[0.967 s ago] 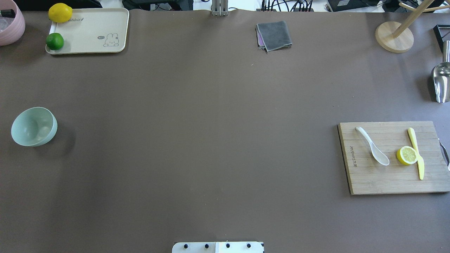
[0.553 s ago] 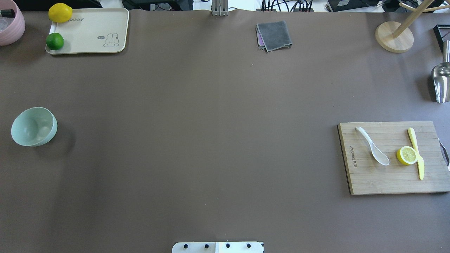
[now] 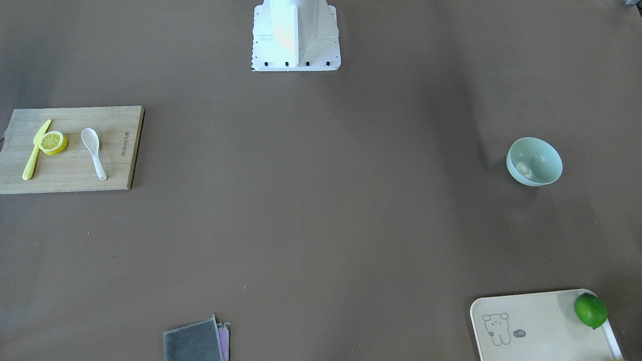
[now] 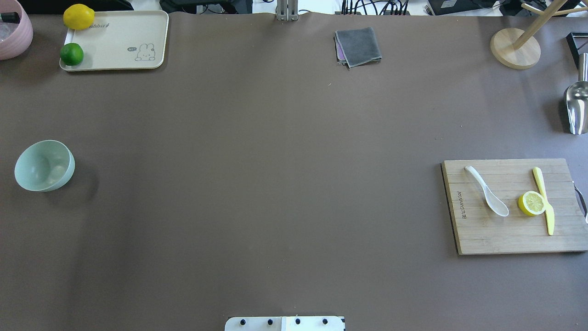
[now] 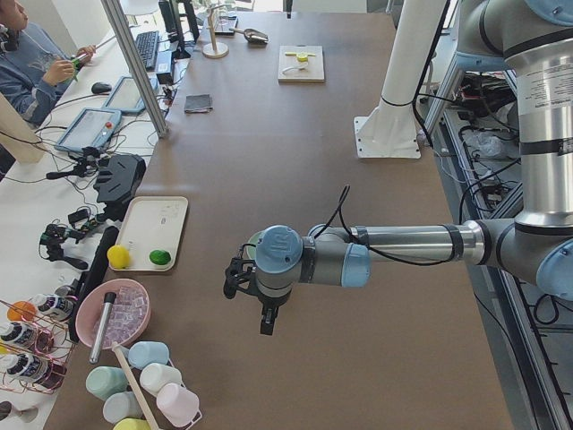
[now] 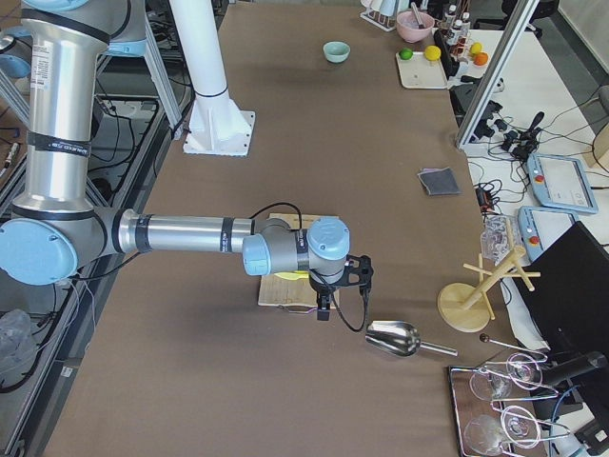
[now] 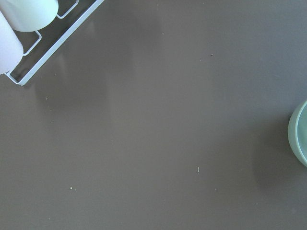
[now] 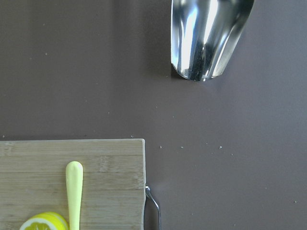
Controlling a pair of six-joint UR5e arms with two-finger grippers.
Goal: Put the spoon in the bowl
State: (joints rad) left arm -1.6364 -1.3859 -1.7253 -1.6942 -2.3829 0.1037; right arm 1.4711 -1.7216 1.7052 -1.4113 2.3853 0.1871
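Observation:
The white spoon lies on a wooden cutting board at the right of the table, scoop toward the robot; it also shows in the front view. The mint-green bowl stands upright at the far left, and its rim edge shows in the left wrist view. Both grippers show only in the side views. The left gripper hangs near the bowl's end of the table, and the right gripper hangs over the board's far edge. I cannot tell whether either is open or shut.
A half lemon and a yellow knife lie on the board beside the spoon. A metal scoop, a wooden stand and a grey cloth lie further back. A cream tray holds a lime and a lemon.

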